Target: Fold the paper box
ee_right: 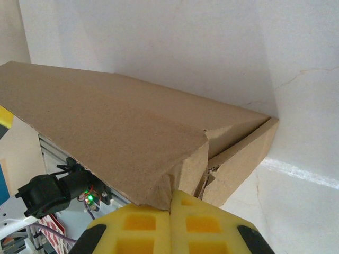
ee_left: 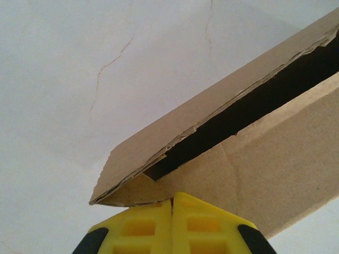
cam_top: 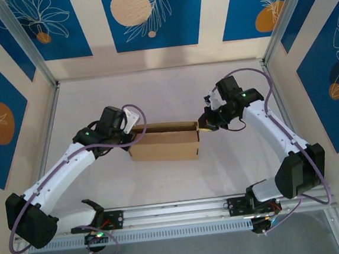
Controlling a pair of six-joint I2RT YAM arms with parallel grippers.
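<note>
The paper box (cam_top: 165,144) is a brown cardboard carton, partly folded, held lengthwise above mid-table. My left gripper (cam_top: 133,133) is at its left end and my right gripper (cam_top: 202,126) at its right end. In the left wrist view the yellow fingers of the left gripper (ee_left: 172,201) are shut together, tips touching the box's corner (ee_left: 132,193), below a dark slit between two panels. Seen from the right wrist, the right gripper (ee_right: 172,193) is also shut, its tips against a folded end flap (ee_right: 185,169) of the box (ee_right: 106,127).
The white table (cam_top: 154,92) is fenced by metal posts and patterned blue walls. An aluminium rail (cam_top: 177,212) with both arm bases runs along the near edge. The table surface has thin cracks (ee_left: 106,69).
</note>
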